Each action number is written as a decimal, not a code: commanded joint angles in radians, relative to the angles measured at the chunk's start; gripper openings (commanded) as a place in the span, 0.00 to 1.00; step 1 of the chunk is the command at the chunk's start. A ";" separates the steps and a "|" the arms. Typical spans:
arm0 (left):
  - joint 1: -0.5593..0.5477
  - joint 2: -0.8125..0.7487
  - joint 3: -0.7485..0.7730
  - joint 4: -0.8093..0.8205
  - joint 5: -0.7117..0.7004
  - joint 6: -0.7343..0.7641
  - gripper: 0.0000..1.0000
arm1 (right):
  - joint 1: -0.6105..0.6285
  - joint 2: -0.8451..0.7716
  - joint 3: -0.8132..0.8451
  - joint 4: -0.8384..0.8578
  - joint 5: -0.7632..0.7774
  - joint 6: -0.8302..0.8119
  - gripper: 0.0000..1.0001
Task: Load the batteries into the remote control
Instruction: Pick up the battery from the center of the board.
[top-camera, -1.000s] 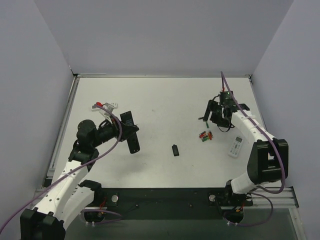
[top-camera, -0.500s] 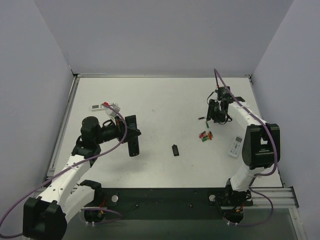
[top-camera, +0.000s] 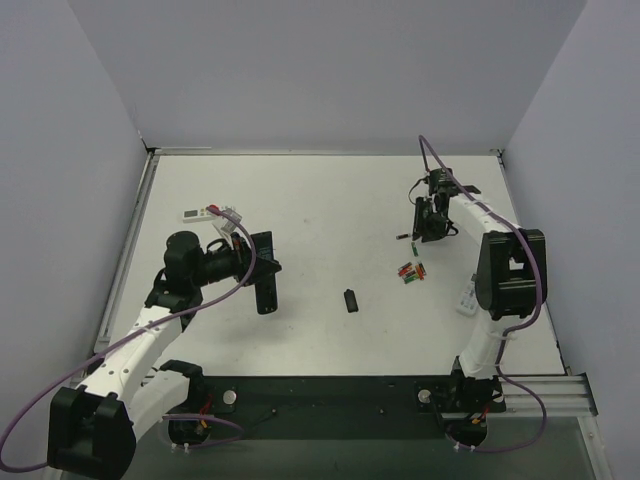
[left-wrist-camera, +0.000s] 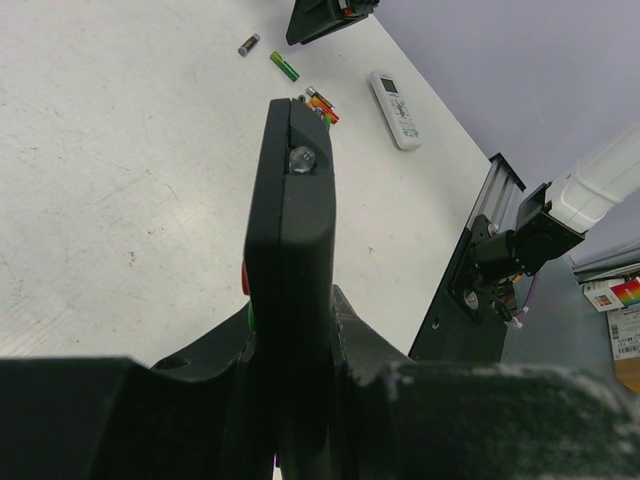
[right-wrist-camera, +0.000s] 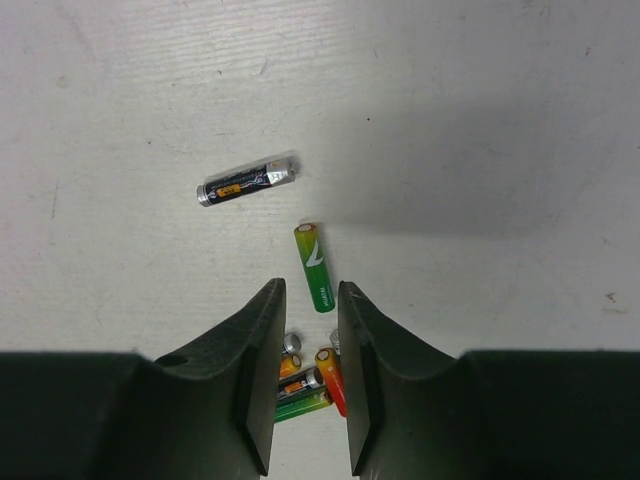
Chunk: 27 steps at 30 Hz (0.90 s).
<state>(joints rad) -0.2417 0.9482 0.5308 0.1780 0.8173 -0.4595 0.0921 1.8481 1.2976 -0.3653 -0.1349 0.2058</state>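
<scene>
Right wrist view puts us at the picking step. The right end effector (right-wrist-camera: 308, 292) hovers over the white worktop (right-wrist-camera: 480, 100), fingers narrowly spread and pinching nothing, tips at the near end of a small green cylindrical battery (right-wrist-camera: 317, 268). A dark cell (right-wrist-camera: 247, 182) lies beyond and 1 mixed heap (right-wrist-camera: 305, 385) nearer. The left end effector (left-wrist-camera: 292, 335) is holding up the long slim black remote control (left-wrist-camera: 290, 220), well apart. Next, we judge, the fingers must straddle 1 cell and close.
</scene>
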 joint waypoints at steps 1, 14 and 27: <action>0.008 0.004 0.043 0.032 0.023 0.016 0.00 | 0.001 0.045 0.051 -0.055 0.004 -0.026 0.22; 0.013 0.024 0.040 0.046 0.036 0.004 0.00 | 0.015 0.079 0.089 -0.081 0.017 -0.040 0.22; 0.015 0.020 0.037 0.052 0.037 -0.001 0.00 | 0.035 0.129 0.100 -0.112 0.038 -0.045 0.22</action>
<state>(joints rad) -0.2337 0.9722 0.5304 0.1783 0.8276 -0.4618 0.1192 1.9373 1.3640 -0.4183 -0.1268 0.1761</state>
